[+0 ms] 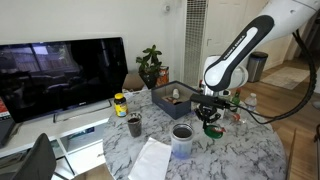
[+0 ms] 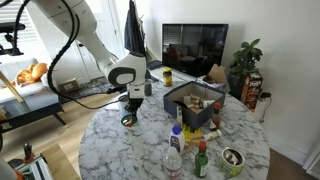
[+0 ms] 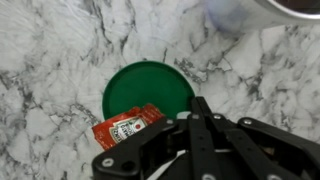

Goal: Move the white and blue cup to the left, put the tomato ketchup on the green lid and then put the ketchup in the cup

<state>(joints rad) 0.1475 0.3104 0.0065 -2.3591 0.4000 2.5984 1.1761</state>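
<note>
Here the ketchup sachet (image 3: pixel 127 127) overlaps the green lid (image 3: pixel 150 88) at its rim.

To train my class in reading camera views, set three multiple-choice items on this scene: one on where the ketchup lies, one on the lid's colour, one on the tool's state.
1. Where does the ketchup lie?
A. on a plate
B. on a chair
C. across the lid's edge
2. What colour is the lid?
A. green
B. red
C. yellow
3. How is the tool?
A. wide open
B. shut
C. holding a spoon

Key:
1 C, the packet overlaps the lid's rim in the wrist view.
2 A, the disc is bright green.
3 B, its fingers are closed on the lid's rim.
</note>
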